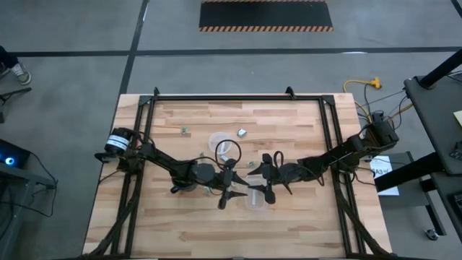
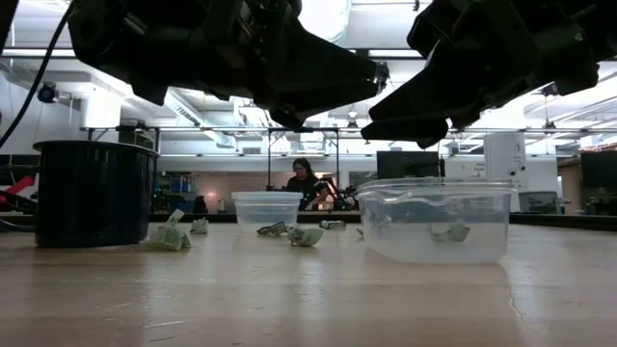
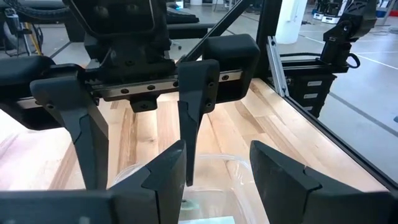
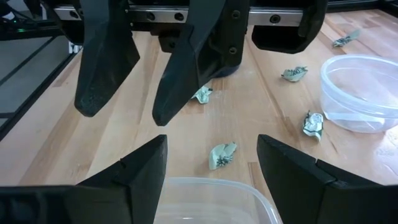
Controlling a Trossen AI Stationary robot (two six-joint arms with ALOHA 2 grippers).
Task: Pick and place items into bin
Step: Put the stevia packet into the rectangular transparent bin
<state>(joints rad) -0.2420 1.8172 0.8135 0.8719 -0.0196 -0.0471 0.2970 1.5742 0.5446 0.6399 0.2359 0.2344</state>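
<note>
Small crumpled pale green pieces lie scattered on the wooden table: one (image 4: 222, 154) just beyond the near bin, others (image 4: 313, 123) (image 4: 294, 73) farther off, and more (image 2: 174, 234) beside the black mug (image 2: 92, 193). The clear near bin (image 2: 439, 220) has pieces lying on its bottom. My left gripper (image 3: 217, 168) and my right gripper (image 4: 211, 162) are both open. They face each other above this bin (image 1: 256, 198), and neither holds anything. A second clear container (image 4: 360, 93) stands behind.
The black mug (image 1: 177, 187) stands to the left of both grippers, and the second clear container (image 1: 220, 139) close behind them. More pieces lie toward the far edge (image 1: 185, 131) (image 1: 242, 132). A black frame (image 1: 238, 97) borders the table. A person (image 2: 307, 183) sits in the room beyond.
</note>
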